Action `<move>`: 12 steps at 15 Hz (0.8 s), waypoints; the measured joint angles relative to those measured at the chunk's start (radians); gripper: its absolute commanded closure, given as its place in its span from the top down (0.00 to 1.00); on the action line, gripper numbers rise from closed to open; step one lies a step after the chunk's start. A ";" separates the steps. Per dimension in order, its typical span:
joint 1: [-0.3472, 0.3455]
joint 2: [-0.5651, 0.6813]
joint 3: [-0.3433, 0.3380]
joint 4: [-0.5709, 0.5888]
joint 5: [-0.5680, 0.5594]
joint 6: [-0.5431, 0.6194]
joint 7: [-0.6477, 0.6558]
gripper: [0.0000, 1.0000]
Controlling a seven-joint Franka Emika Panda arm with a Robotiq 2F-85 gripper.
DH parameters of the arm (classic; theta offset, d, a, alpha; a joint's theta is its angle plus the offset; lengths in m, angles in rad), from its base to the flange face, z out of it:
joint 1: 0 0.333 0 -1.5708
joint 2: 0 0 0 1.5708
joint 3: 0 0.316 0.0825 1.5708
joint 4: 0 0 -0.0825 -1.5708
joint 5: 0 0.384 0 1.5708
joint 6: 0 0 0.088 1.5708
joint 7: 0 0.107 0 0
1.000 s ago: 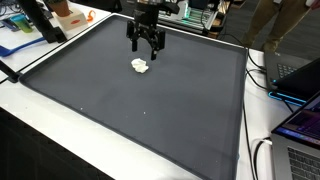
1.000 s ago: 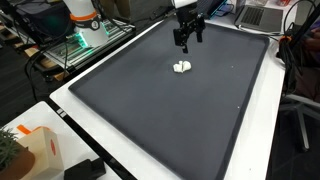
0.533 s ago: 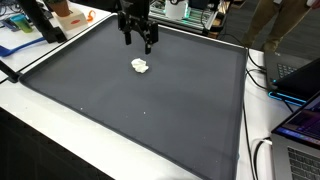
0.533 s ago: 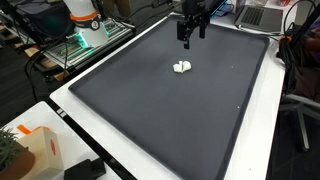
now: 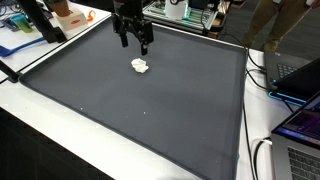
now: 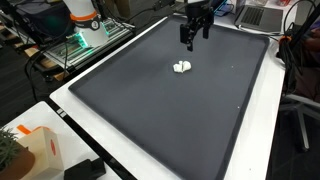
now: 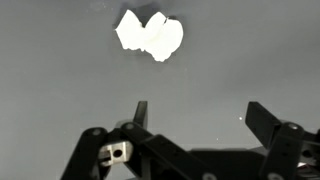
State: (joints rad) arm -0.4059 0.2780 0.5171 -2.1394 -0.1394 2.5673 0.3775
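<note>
Overview of a single-arm workcell, shown in both exterior views and in the wrist view.

**Claw.** The claw (image 5: 135, 46) hangs over the far part of a dark grey mat (image 5: 150, 115), with its fingers pointing down. In the wrist view the claw (image 7: 198, 108) has its two black fingers (image 7: 140, 112) spread wide apart. Only bare mat shows between them, so it is fully open and grips nothing. An exterior view from the opposite side shows the same claw (image 6: 190, 42) clear of the mat surface, touching no object.

**Nearest thing.** A small white lump (image 5: 140, 66), crumpled and irregular in outline, lies on the mat near the claw but apart from it. In both exterior views it sits a little nearer the camera than the claw, in the far half of the mat (image 6: 170, 115). In the wrist view the white lump (image 7: 150, 35) appears beyond the fingertips, near the upper edge of the picture and above the finger on the picture's left. What the lump (image 6: 182, 67) is made of cannot be told.

**Surroundings.** The mat has a raised dark rim and covers most of a white worktop (image 5: 60, 135). An open laptop (image 5: 300, 75) and loose cables (image 5: 258, 60) lie on the worktop beside the mat. An orange-and-white box (image 6: 35, 150) stands on a separate white table beside the worktop.
</note>
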 measured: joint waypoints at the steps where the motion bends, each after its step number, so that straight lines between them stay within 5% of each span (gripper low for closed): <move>1: 0.062 0.000 -0.064 0.022 0.053 -0.019 -0.048 1.00; 7: 0.291 0.019 -0.328 0.188 0.138 -0.299 -0.143 1.00; 12: 0.365 0.035 -0.404 0.244 0.138 -0.358 -0.136 1.00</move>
State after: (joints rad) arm -0.0407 0.3132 0.1130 -1.8954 -0.0010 2.2097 0.2418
